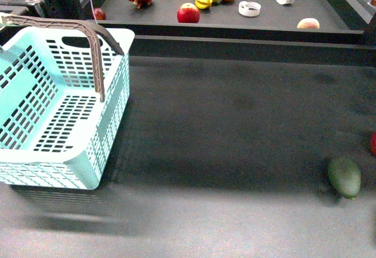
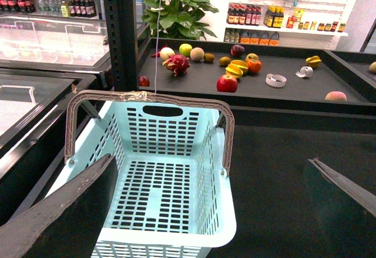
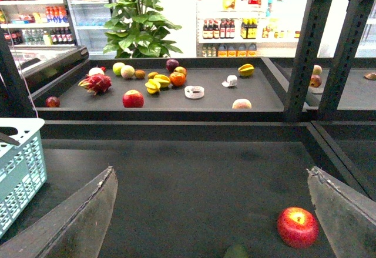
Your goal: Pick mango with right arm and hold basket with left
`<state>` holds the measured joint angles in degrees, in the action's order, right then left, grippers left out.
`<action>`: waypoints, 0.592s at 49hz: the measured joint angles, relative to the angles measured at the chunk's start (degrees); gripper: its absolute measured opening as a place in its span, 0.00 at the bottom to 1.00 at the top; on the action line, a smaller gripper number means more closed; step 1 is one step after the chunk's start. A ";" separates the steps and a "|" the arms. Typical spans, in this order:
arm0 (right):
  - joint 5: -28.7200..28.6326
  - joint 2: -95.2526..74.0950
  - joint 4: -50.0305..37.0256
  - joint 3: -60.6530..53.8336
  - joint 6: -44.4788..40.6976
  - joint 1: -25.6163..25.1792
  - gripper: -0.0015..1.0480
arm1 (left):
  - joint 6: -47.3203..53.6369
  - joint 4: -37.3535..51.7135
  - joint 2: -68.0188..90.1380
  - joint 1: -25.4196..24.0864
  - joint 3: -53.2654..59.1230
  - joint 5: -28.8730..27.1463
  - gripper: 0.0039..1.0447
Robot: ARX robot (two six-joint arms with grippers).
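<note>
The dark surface (image 1: 235, 123) spreads out before you, with a raised shelf (image 1: 247, 33) of scattered fruit behind it. The basket (image 1: 70, 117) sits at the far left of the surface, one ribbed handle (image 1: 101, 70) standing up over its open top. Your left jaws are spread wide with nothing in them. In the left wrist view the basket lies ahead, its open top showing between the two fingers (image 2: 64, 211). Your right jaws are just as wide apart and empty, over the right side of the surface. What looks like the mango, a dark green fruit (image 1: 344, 176), lies near the right front of the surface, and a red apple (image 3: 298, 227) rests close to one right finger. What looks like a peach (image 1: 308, 24), small and pale orange from here, lies on the shelf toward its right end, near the front rim and well apart from the basket and both jaws.
</note>
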<state>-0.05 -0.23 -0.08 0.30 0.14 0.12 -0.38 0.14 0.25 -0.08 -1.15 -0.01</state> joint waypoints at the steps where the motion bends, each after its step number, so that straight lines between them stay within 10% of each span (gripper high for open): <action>1: 0.00 0.00 0.00 0.00 0.00 0.00 0.92 | 0.00 0.00 0.00 0.00 0.00 0.02 0.95; 17: 0.00 0.00 0.00 0.00 0.00 0.00 0.92 | -0.02 0.00 0.02 0.00 0.00 -0.07 0.95; 24: 0.09 0.00 0.00 0.00 0.00 0.00 0.92 | -12.35 13.25 15.19 12.41 -0.15 -28.48 0.95; 29: 0.02 0.00 0.00 0.00 0.00 0.00 0.92 | -20.70 24.15 31.32 13.97 -1.99 -31.69 0.95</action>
<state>-0.03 -0.23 -0.08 0.30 0.14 0.12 -21.08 24.29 31.57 13.89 -3.14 -31.70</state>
